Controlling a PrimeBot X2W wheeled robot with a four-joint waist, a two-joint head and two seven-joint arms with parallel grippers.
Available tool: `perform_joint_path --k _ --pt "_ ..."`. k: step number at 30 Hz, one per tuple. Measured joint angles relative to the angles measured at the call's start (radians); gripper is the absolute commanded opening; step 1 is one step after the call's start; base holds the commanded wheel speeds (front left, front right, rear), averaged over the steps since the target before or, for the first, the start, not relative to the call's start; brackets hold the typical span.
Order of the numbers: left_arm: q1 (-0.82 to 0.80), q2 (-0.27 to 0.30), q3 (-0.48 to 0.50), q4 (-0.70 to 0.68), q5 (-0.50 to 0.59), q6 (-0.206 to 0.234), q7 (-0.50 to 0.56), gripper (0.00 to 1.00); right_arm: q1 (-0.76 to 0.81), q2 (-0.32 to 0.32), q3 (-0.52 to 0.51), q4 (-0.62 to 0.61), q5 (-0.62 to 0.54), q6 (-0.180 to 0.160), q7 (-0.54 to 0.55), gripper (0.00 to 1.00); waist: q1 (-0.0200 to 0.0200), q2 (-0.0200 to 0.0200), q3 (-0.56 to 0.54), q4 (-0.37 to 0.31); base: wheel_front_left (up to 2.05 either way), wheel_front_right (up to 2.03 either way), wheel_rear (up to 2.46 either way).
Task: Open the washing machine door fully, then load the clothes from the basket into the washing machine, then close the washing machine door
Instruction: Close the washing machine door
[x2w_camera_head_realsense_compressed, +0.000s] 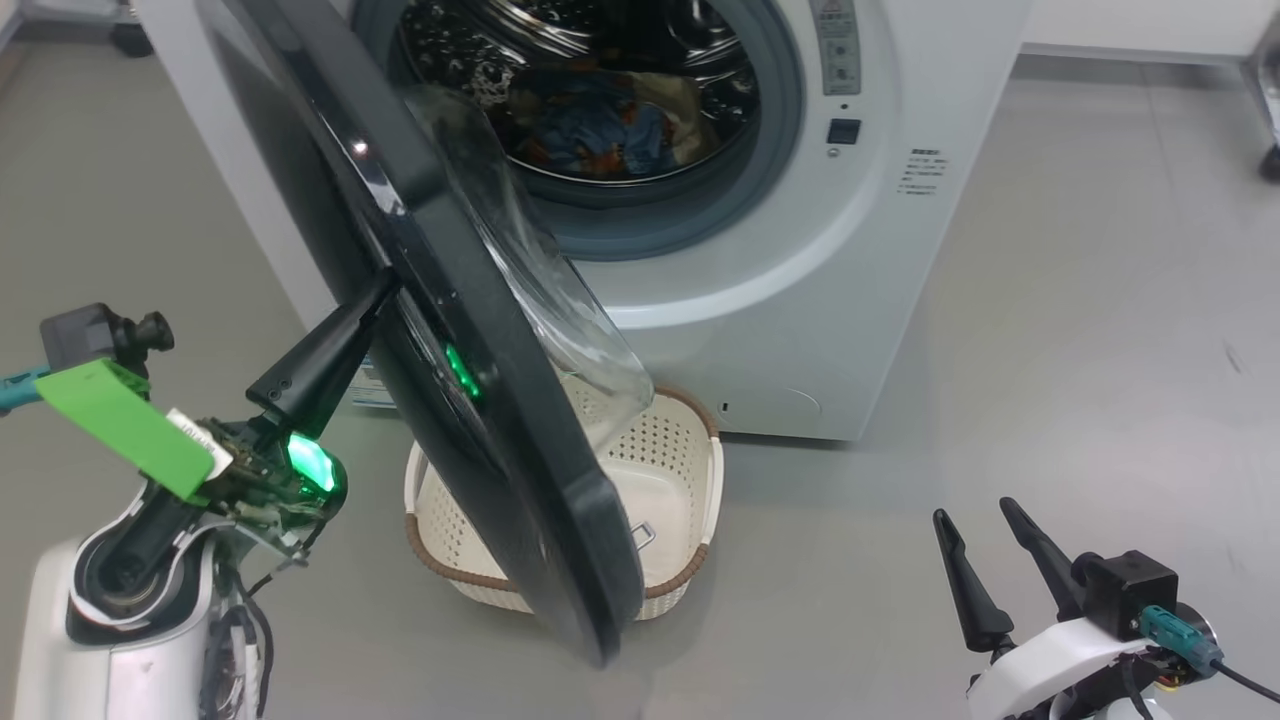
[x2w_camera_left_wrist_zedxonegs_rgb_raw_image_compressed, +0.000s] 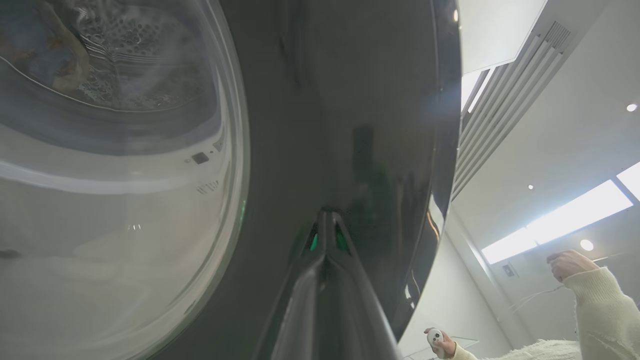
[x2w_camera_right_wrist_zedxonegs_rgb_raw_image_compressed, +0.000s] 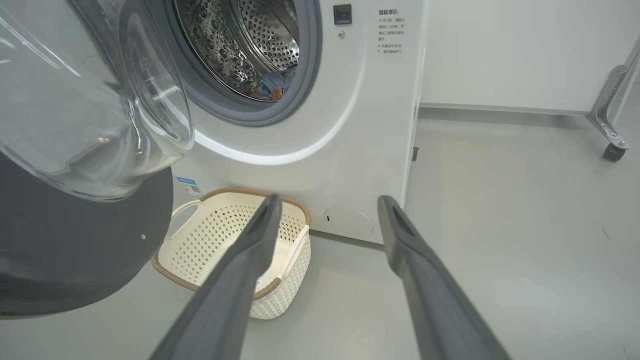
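Note:
The washing machine (x2w_camera_head_realsense_compressed: 800, 300) stands ahead with its round black door (x2w_camera_head_realsense_compressed: 520, 450) swung partway out over the basket (x2w_camera_head_realsense_compressed: 712, 470). My left gripper (x2w_camera_head_realsense_compressed: 385, 285) is shut, its tips pressed against the door's glossy outer face (x2w_camera_left_wrist_zedxonegs_rgb_raw_image_compressed: 350, 100), holding nothing. In the left wrist view the shut gripper (x2w_camera_left_wrist_zedxonegs_rgb_raw_image_compressed: 327, 215) meets that face beside the glass bowl. Blue and orange clothes (x2w_camera_head_realsense_compressed: 600, 125) lie inside the steel drum. The cream basket (x2w_camera_right_wrist_zedxonegs_rgb_raw_image_compressed: 280, 300) sits on the floor with nothing in it. My right gripper (x2w_camera_head_realsense_compressed: 972, 510) hangs open at the lower right, apart from everything, and in its own view the right gripper (x2w_camera_right_wrist_zedxonegs_rgb_raw_image_compressed: 328, 200) points toward the machine (x2w_camera_right_wrist_zedxonegs_rgb_raw_image_compressed: 350, 125).
Grey floor stretches open to the right of the machine. A metal frame leg with a caster (x2w_camera_right_wrist_zedxonegs_rgb_raw_image_compressed: 612, 150) stands at the far right. A person's hand (x2w_camera_left_wrist_zedxonegs_rgb_raw_image_compressed: 570, 262) in a cream sleeve and another hand holding a small white device (x2w_camera_left_wrist_zedxonegs_rgb_raw_image_compressed: 437, 340) are past the door's edge in the left wrist view.

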Motion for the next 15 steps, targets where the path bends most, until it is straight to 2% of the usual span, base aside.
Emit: perform_joint_path --k 15 --pt "-0.107 -0.001 -0.08 0.138 0.07 0.0 -0.245 0.0 0.0 -0.012 0.0 -0.001 -0.002 0.0 0.0 1.0 0.0 0.0 0.005 -0.104 0.0 0.0 0.0"
